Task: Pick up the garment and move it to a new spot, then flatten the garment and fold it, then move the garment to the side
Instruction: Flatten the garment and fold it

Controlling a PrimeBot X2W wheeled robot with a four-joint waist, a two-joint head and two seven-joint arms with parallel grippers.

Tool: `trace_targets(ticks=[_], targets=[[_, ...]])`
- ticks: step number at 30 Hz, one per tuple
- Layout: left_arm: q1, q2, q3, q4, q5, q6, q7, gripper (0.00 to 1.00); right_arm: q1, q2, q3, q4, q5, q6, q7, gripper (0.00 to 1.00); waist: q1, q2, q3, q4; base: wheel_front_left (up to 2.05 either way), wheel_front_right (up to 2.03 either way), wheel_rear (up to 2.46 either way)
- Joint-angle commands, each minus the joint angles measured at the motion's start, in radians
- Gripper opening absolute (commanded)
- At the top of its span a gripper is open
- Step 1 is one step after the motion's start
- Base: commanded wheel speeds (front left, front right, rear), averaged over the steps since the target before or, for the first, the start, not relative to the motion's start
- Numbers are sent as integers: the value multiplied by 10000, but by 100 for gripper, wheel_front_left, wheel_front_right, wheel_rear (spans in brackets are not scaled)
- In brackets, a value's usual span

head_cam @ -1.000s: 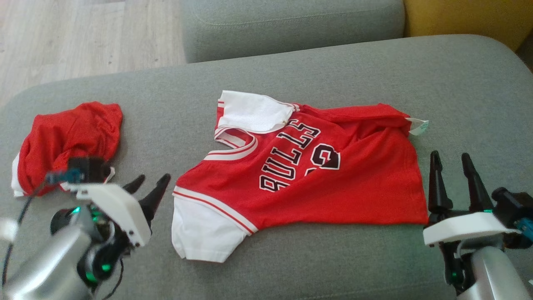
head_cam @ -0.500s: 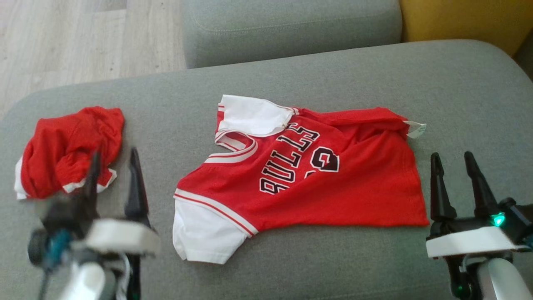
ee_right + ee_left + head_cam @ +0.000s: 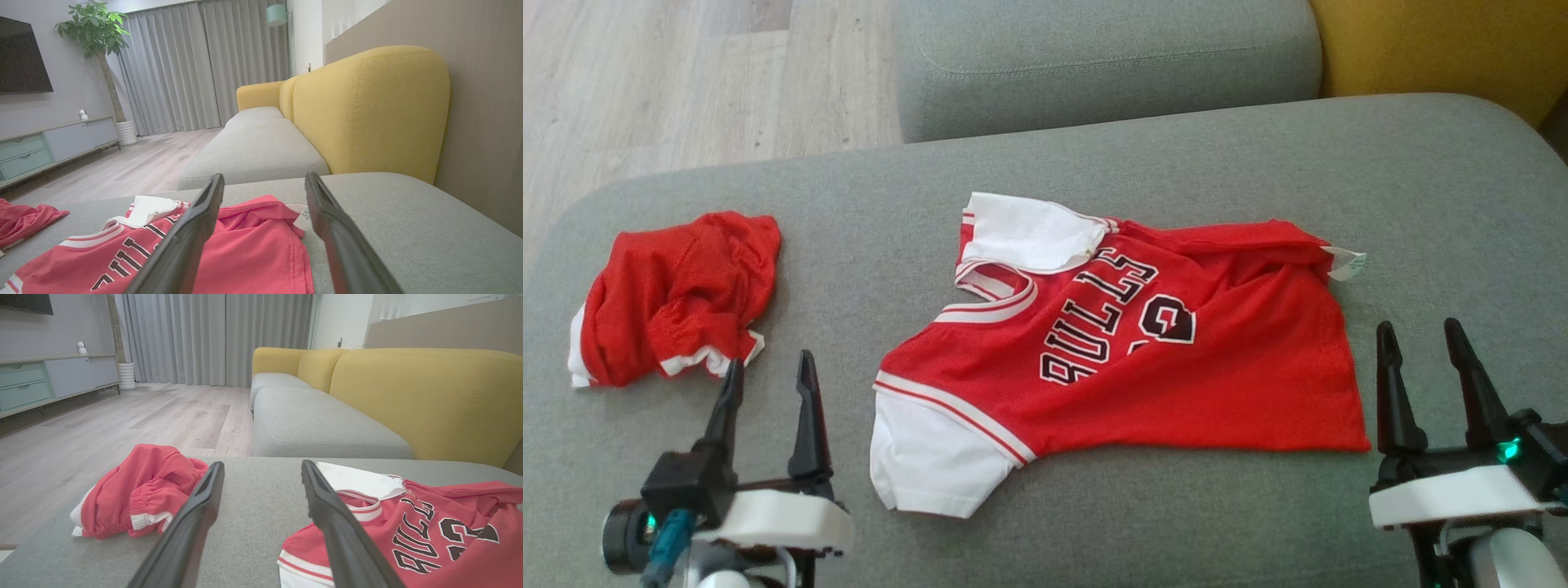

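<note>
The left tool (image 3: 770, 359) is swinging back upright at the near left of the grey sofa cushion (image 3: 1176, 163), released and empty like the right tool (image 3: 1419, 325) at its near right; the red jersey (image 3: 1143, 359) is lying spread mid-cushion, crumpled shorts (image 3: 678, 294) at its left end, likely awaiting folding.

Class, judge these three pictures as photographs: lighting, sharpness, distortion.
Head view: even, soft light, no glare; jersey lettering legible, crumpled red garment casting a faint shadow. Left wrist view: wide-angle stretch makes the left pincer loom large at the bottom edge. Right wrist view: same stretch on the right pincer; yellow backrest brightly lit.
</note>
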Motion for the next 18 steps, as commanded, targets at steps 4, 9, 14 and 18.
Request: trace_targets(ticks=[4, 9, 14, 18], targets=[[-360, -214, 844, -136, 389, -370, -121, 100, -371, -169, 223, -238, -97, 67, -108, 100, 0, 0, -15, -7, 0, 0, 0], [-287, -488, 1069, 150, 448, -809, -121, 100, -395, -262, 136, 288, 51, 67, 44, 100, 0, 0, 9, -31, 0, 0, 0], [-196, -488, 869, 943, -73, -1329, 642, 100, -810, -588, 147, 1143, 368, 67, 1523, 100, 0, 0, 41, -35, 0, 0, 0], [-185, -155, 621, 1112, -428, -1620, 2663, 100, -1138, -854, 186, 1884, 684, 67, 3440, 100, 0, 0, 82, 92, 0, 0, 0]])
